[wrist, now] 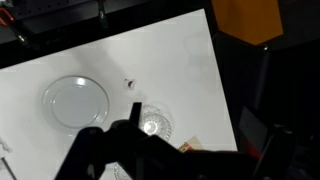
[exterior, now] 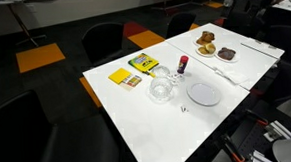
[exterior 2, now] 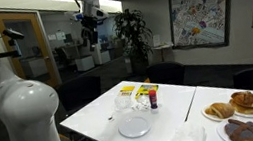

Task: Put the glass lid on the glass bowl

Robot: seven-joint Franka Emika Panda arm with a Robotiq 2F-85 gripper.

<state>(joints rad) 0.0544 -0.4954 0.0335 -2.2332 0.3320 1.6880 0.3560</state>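
The glass bowl (exterior: 162, 89) stands mid-table, small and clear; it also shows in the other exterior view (exterior 2: 125, 100) and in the wrist view (wrist: 153, 123). A flattish clear glass shape right beside it, toward the yellow box, looks like the glass lid (exterior: 162, 77); it is too small to be sure. In the wrist view that spot is partly hidden behind the gripper. My gripper (wrist: 195, 130) is open and empty, high above the table (exterior 2: 88, 28), with the bowl below its left finger.
A larger white plate (exterior: 204, 93) lies next to the bowl (wrist: 76, 100). A yellow box (exterior: 142, 62), a yellow pad (exterior: 124, 78) and a red bottle (exterior: 183, 63) stand behind. Pastry plates (exterior: 206, 45) are at the far end. Chairs surround the table.
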